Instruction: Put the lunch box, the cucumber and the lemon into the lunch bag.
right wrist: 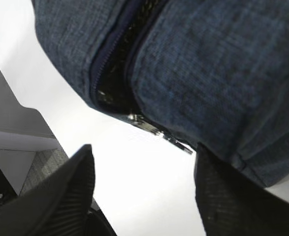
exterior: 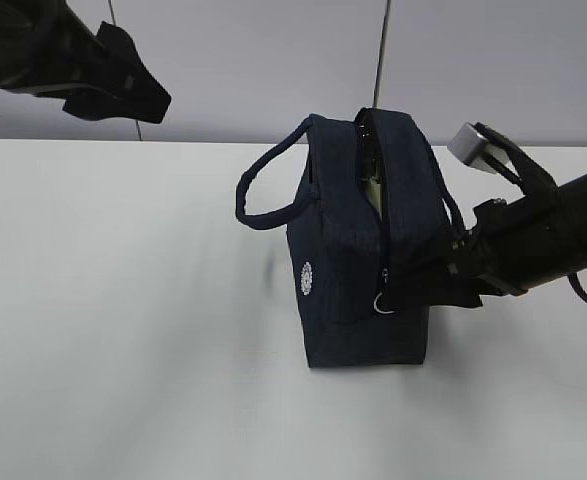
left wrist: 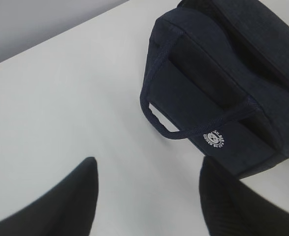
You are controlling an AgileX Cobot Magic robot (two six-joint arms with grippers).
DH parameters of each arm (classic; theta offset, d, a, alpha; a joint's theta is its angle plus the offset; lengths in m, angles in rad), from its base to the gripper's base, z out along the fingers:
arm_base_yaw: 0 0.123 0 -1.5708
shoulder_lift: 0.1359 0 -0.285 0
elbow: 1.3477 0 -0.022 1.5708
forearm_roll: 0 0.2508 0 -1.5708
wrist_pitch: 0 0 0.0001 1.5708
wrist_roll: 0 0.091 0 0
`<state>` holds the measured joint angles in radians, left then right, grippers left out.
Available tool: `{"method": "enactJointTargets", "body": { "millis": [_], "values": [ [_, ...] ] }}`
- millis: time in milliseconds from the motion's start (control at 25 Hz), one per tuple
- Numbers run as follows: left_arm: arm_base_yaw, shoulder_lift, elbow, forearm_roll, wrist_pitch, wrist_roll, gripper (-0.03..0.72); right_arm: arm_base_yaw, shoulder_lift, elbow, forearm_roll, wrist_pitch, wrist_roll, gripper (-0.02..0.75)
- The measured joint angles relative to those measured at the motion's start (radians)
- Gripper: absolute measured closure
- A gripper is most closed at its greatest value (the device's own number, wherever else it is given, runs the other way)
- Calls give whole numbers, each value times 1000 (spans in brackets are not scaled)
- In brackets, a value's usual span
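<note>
lunch bag (exterior: 363, 250) upright mid-table, top zip part open, something pale-green glimpsed inside; lunch box, cucumber, lemon nowhere outside the bag, so packing looks done or nearly. right gripper (right wrist: 144, 196) fingers apart, empty, by the bag's zip-pull (right wrist: 159, 132) end. left gripper (left wrist: 149, 201) fingers apart, empty, well clear of the bag.
</note>
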<state>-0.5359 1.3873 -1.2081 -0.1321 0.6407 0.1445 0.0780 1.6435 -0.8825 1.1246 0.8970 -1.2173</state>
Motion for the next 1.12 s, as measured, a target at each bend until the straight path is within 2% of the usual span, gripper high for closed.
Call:
{"method": "enactJointTargets", "body": {
  "millis": [360, 920, 1120],
  "values": [
    [0, 0, 0, -6, 0, 0, 249, 0, 39, 0, 40, 1, -84, 260],
    [0, 0, 0, -6, 0, 0, 251, 0, 59, -3, 91, 163, -166, 260],
    [0, 0, 0, -6, 2, 0, 251, 0, 59, -3, 91, 154, -168, 260]
  ]
}}
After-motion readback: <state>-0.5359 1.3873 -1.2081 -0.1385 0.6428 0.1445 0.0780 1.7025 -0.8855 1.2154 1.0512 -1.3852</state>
